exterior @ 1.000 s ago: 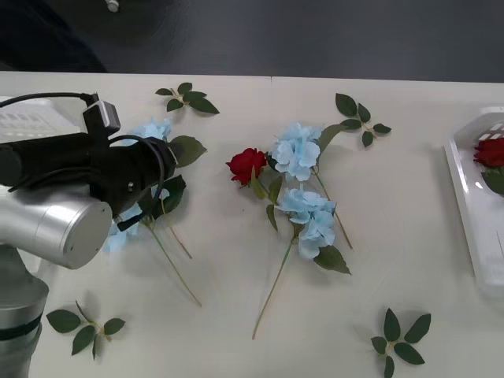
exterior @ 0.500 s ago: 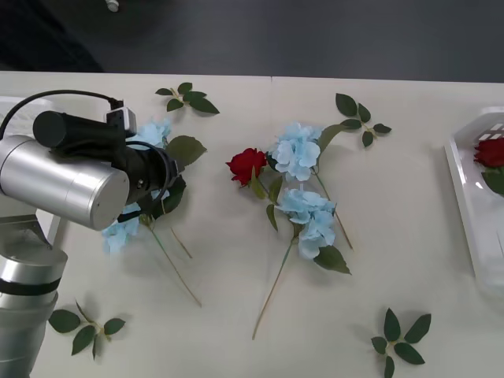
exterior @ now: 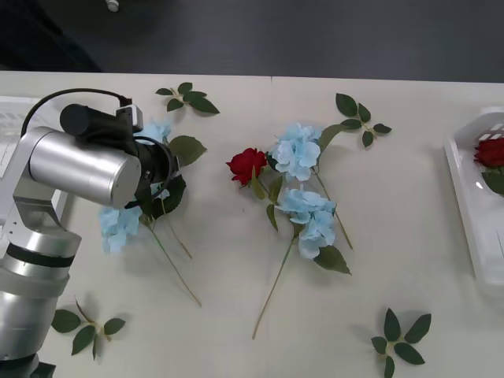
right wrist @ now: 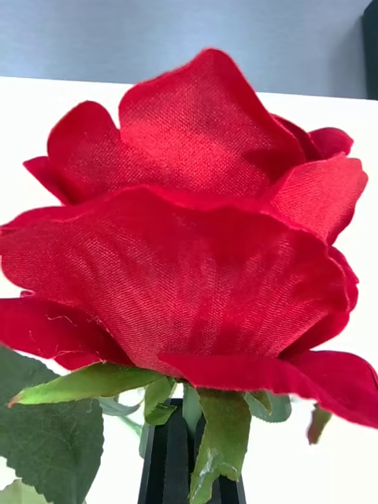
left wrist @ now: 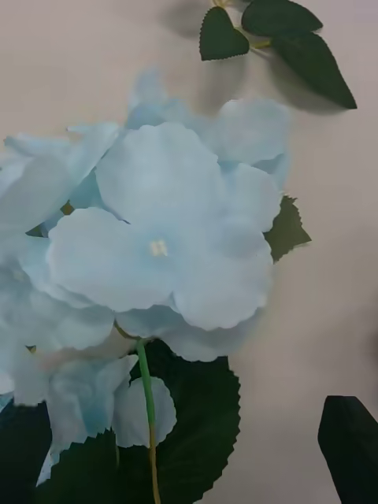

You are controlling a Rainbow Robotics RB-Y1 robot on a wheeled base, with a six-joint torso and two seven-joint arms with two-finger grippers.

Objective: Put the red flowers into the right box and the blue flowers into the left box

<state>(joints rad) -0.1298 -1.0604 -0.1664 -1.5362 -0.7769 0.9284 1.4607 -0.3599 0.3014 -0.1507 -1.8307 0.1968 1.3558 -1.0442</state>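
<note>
My left gripper hangs low over two blue flowers near the table's left side, the arm covering part of them. The left wrist view has a pale blue cluster close below and one black finger at the corner, so the gripper is open. Two more blue flowers lie mid-table beside a red flower. The left box shows behind the arm. At the right edge, the right box holds a red flower. My right gripper is shut on the stem of a red flower.
Loose leaf sprigs lie at the back left, back right, front right and front left. Long green stems trail toward the front edge. Bare tabletop lies between the middle flowers and the right box.
My left arm has lowered over the two blue flowers, its wrist pointing down at them. The flowers on the table have not moved.
</note>
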